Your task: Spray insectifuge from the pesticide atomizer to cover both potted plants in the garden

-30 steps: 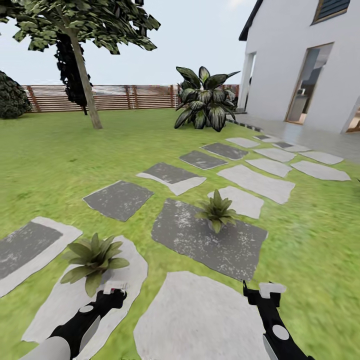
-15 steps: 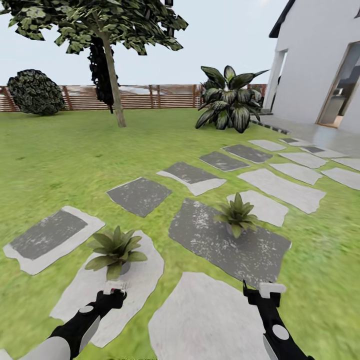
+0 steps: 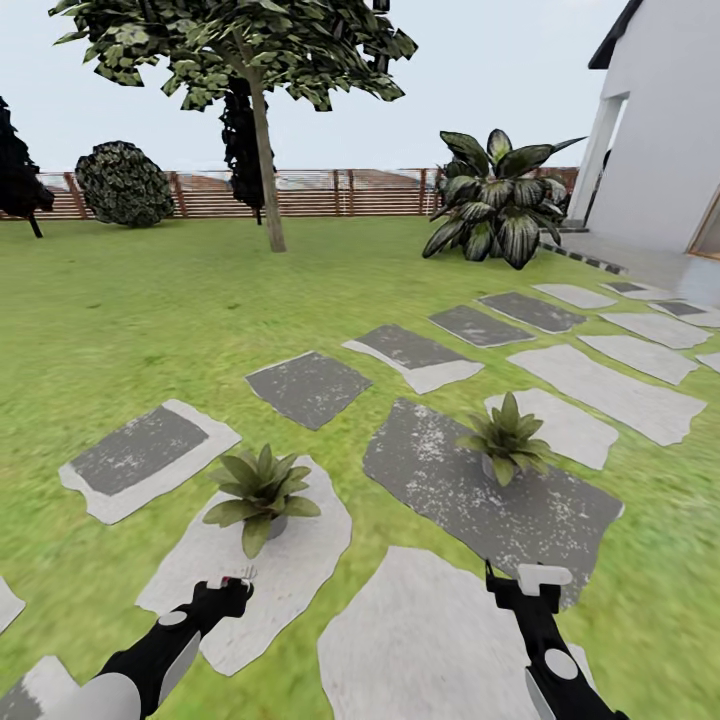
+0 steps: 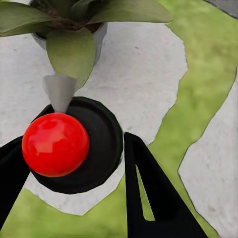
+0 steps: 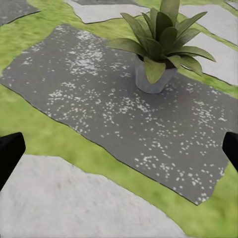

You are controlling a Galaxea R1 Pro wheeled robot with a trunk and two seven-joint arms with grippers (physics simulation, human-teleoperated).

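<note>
My left gripper (image 3: 228,592) is shut on the pesticide atomizer (image 3: 232,580). In the left wrist view the atomizer (image 4: 101,144) is a dark round body with a red knob and a pale grey nozzle, held between the black fingers (image 4: 144,188). The nozzle points toward the near potted plant (image 4: 74,29). This potted plant (image 3: 262,487) stands in its grey pot on a pale stone just beyond the left gripper. The second potted plant (image 3: 508,440) sits on a dark speckled stone (image 5: 99,104), ahead of my open right gripper (image 3: 525,585), and appears again in the right wrist view as a leafy rosette (image 5: 158,44).
Stepping stones (image 3: 310,385) run across the lawn toward the white house (image 3: 670,130). A big striped broad-leaved plant (image 3: 500,200) stands near the house. A tree (image 3: 262,120), a round dark bush (image 3: 125,183) and the slatted fence (image 3: 330,192) line the back.
The whole picture has slid to the right, so the camera has turned left. Both arms hold the same place in the picture, the atomizer still in the left gripper.
</note>
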